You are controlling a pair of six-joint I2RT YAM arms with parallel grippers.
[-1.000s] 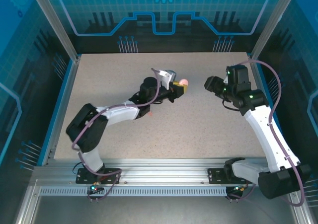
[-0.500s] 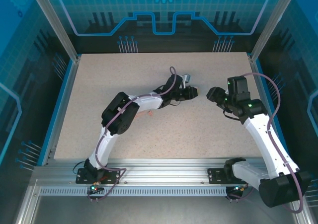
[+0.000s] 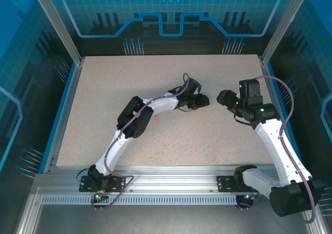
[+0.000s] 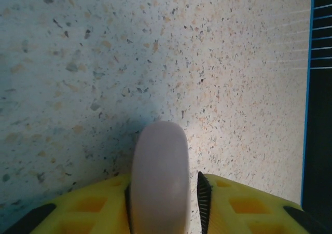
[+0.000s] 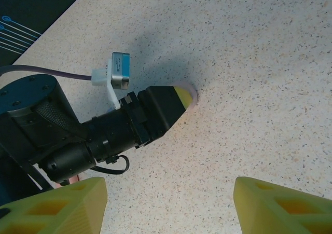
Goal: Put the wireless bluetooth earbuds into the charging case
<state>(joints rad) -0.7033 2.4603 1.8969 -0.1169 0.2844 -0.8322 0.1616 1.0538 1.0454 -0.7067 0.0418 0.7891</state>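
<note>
A pale pink charging case [image 4: 158, 151], closed and standing on its edge, rests on the speckled table between the yellow fingers of my left gripper [image 4: 164, 183]. The left pad touches the case, while a strip of table shows between it and the right pad [image 4: 203, 203]. From the right wrist, the case's rim [image 5: 191, 96] peeks out beyond the left gripper [image 5: 174, 101]. My right gripper [image 5: 168, 192] hangs open over bare table just right of it, with nothing between its fingers. A tiny coral-pink earbud [image 3: 155, 117] lies by the left forearm.
The left arm [image 3: 155, 105] stretches low across the middle of the table toward the right gripper [image 3: 223, 97], with a small gap between the two. Blue rails [image 3: 66, 109] border the table, and its right edge [image 4: 307, 88] shows in the left wrist view.
The left arm has reached out to the right and come down to the table with the case. Its jaws have loosened off the case. The right gripper has barely moved.
</note>
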